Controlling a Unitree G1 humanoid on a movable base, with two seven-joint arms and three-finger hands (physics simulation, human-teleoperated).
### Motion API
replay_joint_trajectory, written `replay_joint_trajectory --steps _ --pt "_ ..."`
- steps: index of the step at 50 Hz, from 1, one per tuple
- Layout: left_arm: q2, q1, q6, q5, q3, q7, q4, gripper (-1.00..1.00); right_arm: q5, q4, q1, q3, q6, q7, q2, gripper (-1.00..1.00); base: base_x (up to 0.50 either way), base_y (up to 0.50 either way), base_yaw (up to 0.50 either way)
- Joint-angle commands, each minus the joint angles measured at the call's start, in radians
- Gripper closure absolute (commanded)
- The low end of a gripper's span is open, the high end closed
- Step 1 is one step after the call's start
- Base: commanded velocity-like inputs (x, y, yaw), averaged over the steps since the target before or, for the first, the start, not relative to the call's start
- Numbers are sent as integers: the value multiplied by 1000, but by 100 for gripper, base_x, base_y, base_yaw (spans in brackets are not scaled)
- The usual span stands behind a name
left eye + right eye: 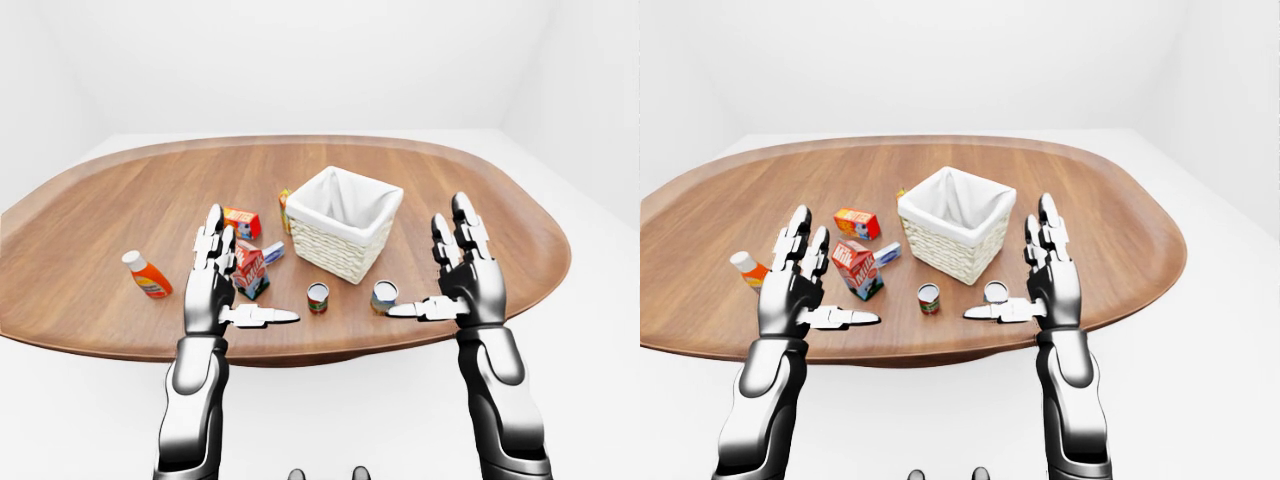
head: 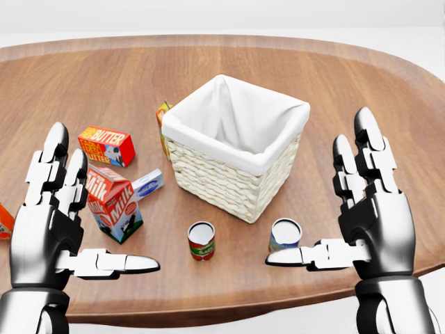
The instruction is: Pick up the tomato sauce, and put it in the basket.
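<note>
The tomato sauce, a small red can, stands upright on the wooden table, just below the basket in the head view. The white-lined wicker basket sits at the view's centre with nothing showing inside. My left hand is open at the lower left, its thumb pointing right, short of the can. At the lower right my right hand is open too, its thumb under a blue and yellow can. Neither hand touches anything.
A milk carton stands by my left hand, with a small blue-white box and a butter box above it. An orange carton peeks from behind the basket's left. An orange bottle lies further left. The table's edge runs below the cans.
</note>
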Motion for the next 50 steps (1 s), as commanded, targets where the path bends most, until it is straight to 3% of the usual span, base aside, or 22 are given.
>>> replay_joint_trajectory --steps 1,15,25,37,50 --pt "-1 1 0 -1 1 -1 3 -100 -7 9 5 5 0 3 2 -100 0 -50 0" --pt "0 -2 0 -2 2 0 -4 -100 3 19 -1 -1 0 -1 3 -100 0 -48 0" --pt "0 -1 0 -2 2 -1 -1 -100 34 -17 6 -4 0 1 3 -100 0 0 0" --pt "-2 1 0 2 -4 -1 2 -100 30 -9 2 -5 0 3 0 -100 50 0 0" --pt "-4 6 0 6 -10 -1 5 -100 23 -6 -6 -5 0 -18 0 -100 0 0 0"
